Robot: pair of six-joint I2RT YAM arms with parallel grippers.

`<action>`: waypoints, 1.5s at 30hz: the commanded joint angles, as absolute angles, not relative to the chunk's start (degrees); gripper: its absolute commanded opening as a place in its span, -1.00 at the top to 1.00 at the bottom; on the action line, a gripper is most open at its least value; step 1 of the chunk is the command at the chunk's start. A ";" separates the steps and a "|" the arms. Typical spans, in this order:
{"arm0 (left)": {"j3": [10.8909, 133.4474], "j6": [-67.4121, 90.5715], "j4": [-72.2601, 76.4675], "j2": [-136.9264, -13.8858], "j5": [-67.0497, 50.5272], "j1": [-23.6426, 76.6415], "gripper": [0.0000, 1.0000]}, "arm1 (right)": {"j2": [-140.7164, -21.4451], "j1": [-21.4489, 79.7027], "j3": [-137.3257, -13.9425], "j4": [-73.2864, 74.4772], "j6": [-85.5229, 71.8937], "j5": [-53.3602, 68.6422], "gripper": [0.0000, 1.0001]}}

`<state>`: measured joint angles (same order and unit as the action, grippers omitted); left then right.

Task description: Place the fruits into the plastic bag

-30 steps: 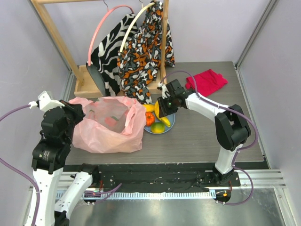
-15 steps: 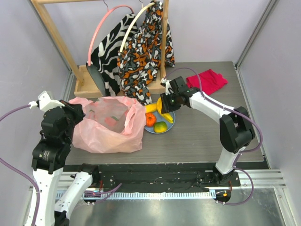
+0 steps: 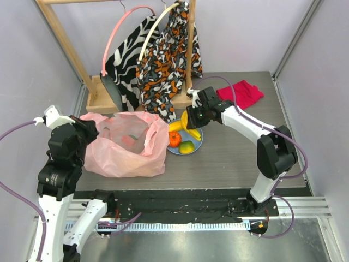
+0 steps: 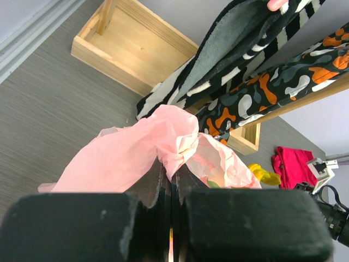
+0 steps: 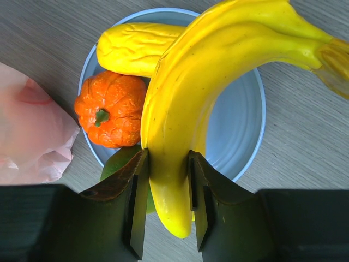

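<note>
My right gripper (image 5: 168,158) is shut on a yellow banana (image 5: 185,109) and holds it above the round blue plate (image 5: 240,136); in the top view the gripper (image 3: 191,123) hangs over the plate's far side. On the plate lie a ribbed orange fruit (image 5: 112,109), a lumpy yellow fruit (image 5: 136,49) and a green-yellow fruit (image 5: 117,164), partly hidden by my finger. The pale-pink plastic bag (image 3: 128,147) lies left of the plate with its mouth up. My left gripper (image 4: 172,169) is shut on the bag's rim (image 4: 174,136), at the bag's left side (image 3: 90,128). No red apple shows.
A wooden rack (image 3: 98,93) with hanging patterned garments (image 3: 163,60) stands behind the bag and plate. A folded red cloth (image 3: 240,93) lies at the back right. Bare grey table lies right of and in front of the plate.
My right gripper has risen and drawn back a little from the plate, carrying the banana with it. The left gripper and the bag have not moved.
</note>
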<state>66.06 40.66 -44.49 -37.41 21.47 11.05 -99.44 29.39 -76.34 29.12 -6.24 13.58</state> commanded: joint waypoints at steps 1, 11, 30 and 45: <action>66.62 41.04 -42.80 -38.14 22.15 10.72 1.00 | -94.14 29.18 -78.84 27.95 -6.94 13.01 0.98; 66.45 40.78 -41.49 -39.11 21.53 10.64 1.00 | -88.95 29.18 -81.03 27.78 -6.77 11.25 0.98; 66.27 40.78 -40.08 -39.82 20.83 10.72 1.00 | -79.63 34.18 -84.11 15.65 -12.22 21.97 0.98; 66.45 41.13 -40.96 -39.02 20.48 10.72 1.00 | -83.40 45.52 -92.46 12.57 -10.90 23.03 0.98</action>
<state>66.06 40.58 -42.85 -39.62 20.93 11.05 -82.65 43.99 -89.01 16.93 -11.44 21.80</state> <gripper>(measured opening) 0.017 0.362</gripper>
